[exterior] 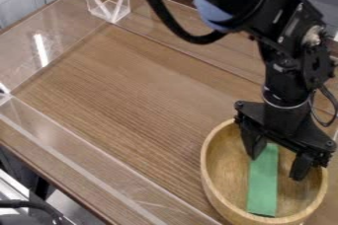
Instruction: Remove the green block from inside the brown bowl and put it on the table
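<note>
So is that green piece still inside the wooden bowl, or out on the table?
Inside. The green block lies flat in the brown bowl, within its rim, with the open gripper straddling its upper end.

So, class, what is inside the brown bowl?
The green block lies flat in the brown bowl, with the open gripper lowered over its far end. That end, beneath the gripper, is hidden.
</note>
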{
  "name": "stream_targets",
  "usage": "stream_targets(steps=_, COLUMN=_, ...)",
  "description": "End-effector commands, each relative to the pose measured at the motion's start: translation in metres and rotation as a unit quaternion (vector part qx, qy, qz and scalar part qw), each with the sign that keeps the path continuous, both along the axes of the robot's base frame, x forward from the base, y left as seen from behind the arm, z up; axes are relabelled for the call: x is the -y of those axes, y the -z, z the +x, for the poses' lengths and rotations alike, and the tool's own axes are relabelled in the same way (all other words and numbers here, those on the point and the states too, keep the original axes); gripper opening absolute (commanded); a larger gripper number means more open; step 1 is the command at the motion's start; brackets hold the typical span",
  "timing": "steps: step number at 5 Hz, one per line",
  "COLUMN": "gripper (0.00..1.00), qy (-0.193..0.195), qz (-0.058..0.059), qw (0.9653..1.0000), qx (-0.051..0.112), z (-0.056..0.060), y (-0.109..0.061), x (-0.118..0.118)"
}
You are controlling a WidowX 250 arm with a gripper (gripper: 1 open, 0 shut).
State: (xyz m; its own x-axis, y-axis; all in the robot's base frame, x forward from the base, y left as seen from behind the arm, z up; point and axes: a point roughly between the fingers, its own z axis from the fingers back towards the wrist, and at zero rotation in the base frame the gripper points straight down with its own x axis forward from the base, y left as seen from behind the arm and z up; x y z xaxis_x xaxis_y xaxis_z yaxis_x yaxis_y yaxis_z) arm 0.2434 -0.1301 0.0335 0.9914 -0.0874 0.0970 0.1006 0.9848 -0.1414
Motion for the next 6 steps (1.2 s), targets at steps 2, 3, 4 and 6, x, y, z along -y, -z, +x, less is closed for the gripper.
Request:
stream_targets(steps=2, gripper=0.00, qy=-0.004, qz=0.021, qw=0.9989, qx=-0.041, z=-0.012, y=0.029, x=-0.009)
stream_targets(steps=3, gripper=0.00, qy=-0.004, qz=0.021, qw=0.9988, qx=-0.043, z=-0.013, y=0.025, x=-0.010)
stream_targets(steps=4, gripper=0.00, qy=-0.006, qz=0.022, qw=0.9986, qx=-0.047, z=-0.015, y=0.019, x=-0.011)
stream_targets(steps=6, gripper=0.00, qy=-0.010, qz=0.023, qw=0.9982, qx=-0.055, z=-0.020, y=0.010, x=-0.013)
